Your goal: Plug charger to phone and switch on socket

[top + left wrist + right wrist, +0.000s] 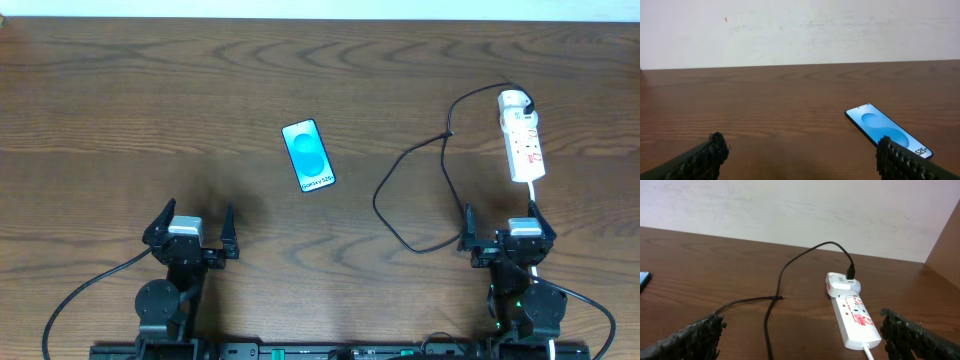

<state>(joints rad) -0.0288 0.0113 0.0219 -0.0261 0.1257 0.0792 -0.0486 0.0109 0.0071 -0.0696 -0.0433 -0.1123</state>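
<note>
The phone [308,155] lies flat mid-table with its blue screen lit and its white band toward me; the left wrist view has the phone [885,130] ahead to the right. The white socket [522,135] lies at the right. The charger [380,200] is plugged into its far end and loops across the wood to the left of the socket [852,315]. Its connector tip [781,298] rests on the table across its own cable. My left gripper [197,215] [801,145] is open and empty, short of the phone. My right gripper [499,215] [801,322] is open and empty, just short of the socket.
The socket's white cord [533,190] runs toward my right arm's base. A pale wall [800,30] stands behind the table's far edge. A wooden panel [947,255] rises at the far right. Bare wood lies between the phone and the cable loop.
</note>
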